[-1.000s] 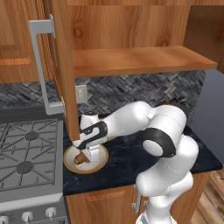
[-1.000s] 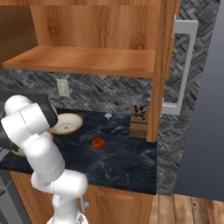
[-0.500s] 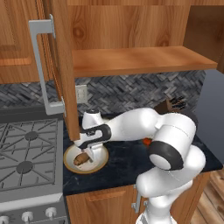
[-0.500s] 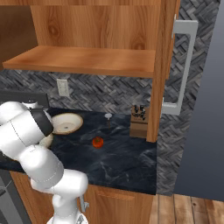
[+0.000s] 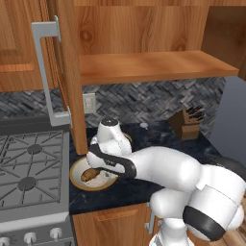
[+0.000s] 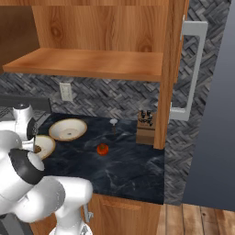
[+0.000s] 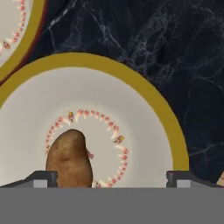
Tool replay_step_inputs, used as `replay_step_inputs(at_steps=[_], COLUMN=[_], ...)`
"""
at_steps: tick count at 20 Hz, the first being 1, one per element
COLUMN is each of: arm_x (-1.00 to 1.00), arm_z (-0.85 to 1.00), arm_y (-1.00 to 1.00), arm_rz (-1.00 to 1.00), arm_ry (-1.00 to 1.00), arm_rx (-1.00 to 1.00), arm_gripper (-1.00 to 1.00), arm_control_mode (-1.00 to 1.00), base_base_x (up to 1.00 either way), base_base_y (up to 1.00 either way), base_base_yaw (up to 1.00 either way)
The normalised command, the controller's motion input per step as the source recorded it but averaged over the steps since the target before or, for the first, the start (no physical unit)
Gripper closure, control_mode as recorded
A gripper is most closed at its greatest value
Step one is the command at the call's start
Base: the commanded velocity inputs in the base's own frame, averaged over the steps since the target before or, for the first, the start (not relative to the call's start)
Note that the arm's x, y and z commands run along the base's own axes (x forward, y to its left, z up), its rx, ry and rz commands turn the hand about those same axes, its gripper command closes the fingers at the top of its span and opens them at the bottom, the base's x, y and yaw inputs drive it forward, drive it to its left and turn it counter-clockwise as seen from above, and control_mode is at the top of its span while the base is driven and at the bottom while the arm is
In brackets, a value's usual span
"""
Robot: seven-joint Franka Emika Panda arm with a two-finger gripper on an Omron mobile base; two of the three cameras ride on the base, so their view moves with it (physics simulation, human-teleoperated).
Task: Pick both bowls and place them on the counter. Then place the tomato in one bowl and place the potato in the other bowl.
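The potato (image 7: 70, 159) lies loose inside the nearer bowl (image 7: 144, 131), off its centre and close to one fingertip. My gripper (image 7: 111, 180) hangs just above this bowl, open, its jaws wide apart with nothing gripped. In the left base view the gripper (image 5: 94, 166) is over that bowl (image 5: 106, 181) and potato (image 5: 88, 175) beside the stove. The other bowl (image 6: 68, 129) rests on the dark counter (image 6: 128, 170) just behind. The tomato (image 6: 103, 148) sits on the counter to the right of both bowls (image 6: 46, 146).
A gas stove (image 5: 29, 168) borders the bowls on the left. An open cupboard door (image 5: 65, 72) with a long handle hangs above them, beside it a wooden shelf (image 5: 149, 67). A knife block (image 6: 147, 127) stands at the back right by the tiled wall.
The jaws have spread and let go of the potato, which now lies in the nearer bowl. The arm has swung its elbow outward and lower.
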Motion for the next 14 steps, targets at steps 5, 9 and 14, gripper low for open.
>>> replay_step_inputs(at_steps=[5,9,14], arm_x=[-0.44,-0.37,-0.37], arm_z=[0.39,0.49,0.50], arm_y=[-0.40,-0.43,-0.47], arm_rz=[-0.01,0.00,0.00], arm_ry=[-0.15,-0.09,-0.10], arm_rx=[0.00,0.00,0.00], arm_gripper=[-1.00,-1.00,-1.00], arm_control_mode=[-1.00,-1.00,-1.00], base_base_x=[0.00,0.00,0.00], base_base_y=[0.00,0.00,0.00], base_base_yaw=[0.00,0.00,0.00])
